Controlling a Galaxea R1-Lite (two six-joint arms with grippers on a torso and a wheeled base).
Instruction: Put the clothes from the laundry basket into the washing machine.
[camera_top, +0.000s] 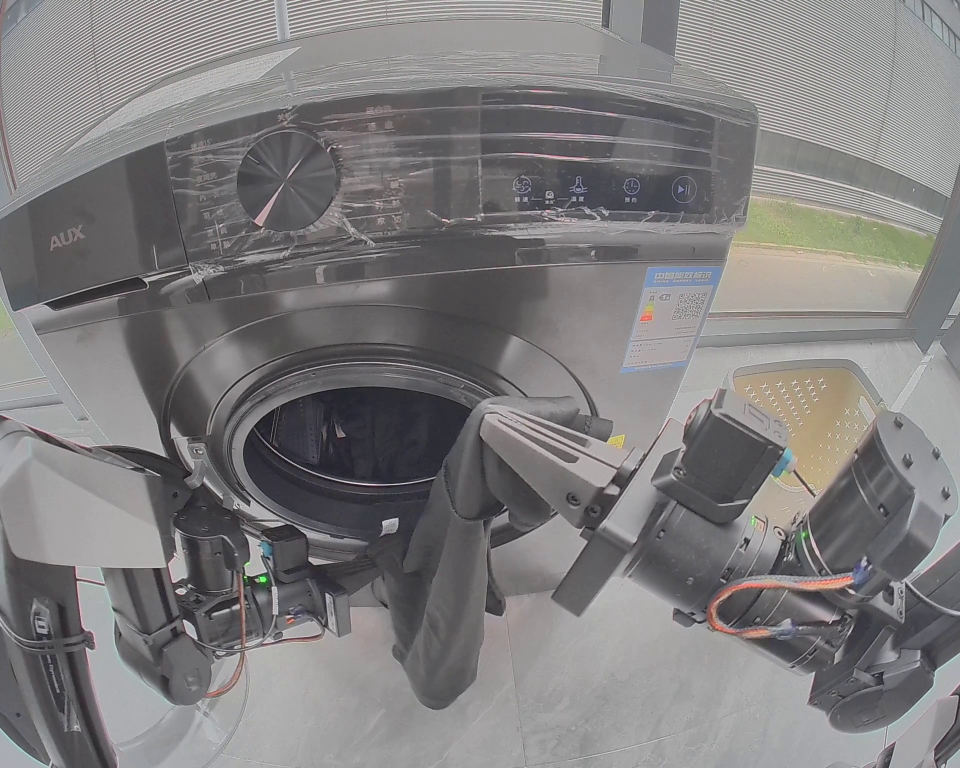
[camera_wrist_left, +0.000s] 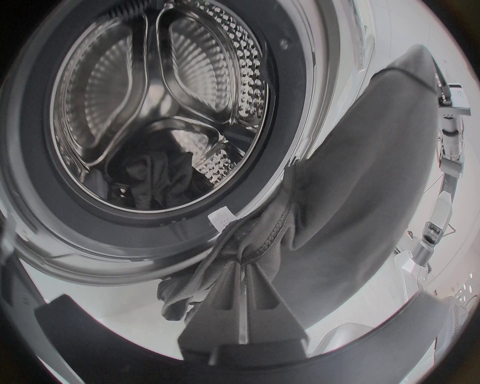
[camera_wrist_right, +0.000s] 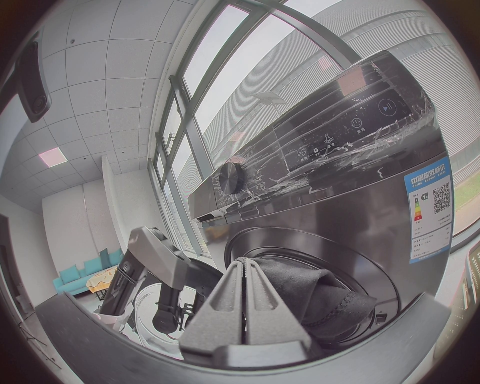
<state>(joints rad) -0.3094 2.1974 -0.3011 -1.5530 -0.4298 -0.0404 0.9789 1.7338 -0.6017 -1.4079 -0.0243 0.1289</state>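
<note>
A: Tool states?

B: The right tool (camera_top: 488, 424) is closed on the top fold of the dark grey garment (camera_top: 450, 600), right at the rim of the washing machine (camera_top: 420, 300) opening. The left tool (camera_wrist_left: 243, 267) is clamped shut on a lower seam, below the opening. Most of the garment is hung outside, down the machine's front. None of it can be made out inside the drum (camera_wrist_left: 150, 85).

A: How should the step be done?

B: As judged, the held top should be carried deep through the opening before it is released. The tail should then be fed in by the left tool, so no cloth is left draped over the door seal (camera_wrist_left: 287, 120).

A: Materials?

B: Garment: soft, limp knit, stitched hem, small white tag. Drum: shiny embossed steel, rounded paddles, with dark clothes (camera_wrist_left: 150, 180) piled at its bottom. Laundry basket (camera_top: 815, 410): yellowish perforated plastic, set beside the machine.
</note>
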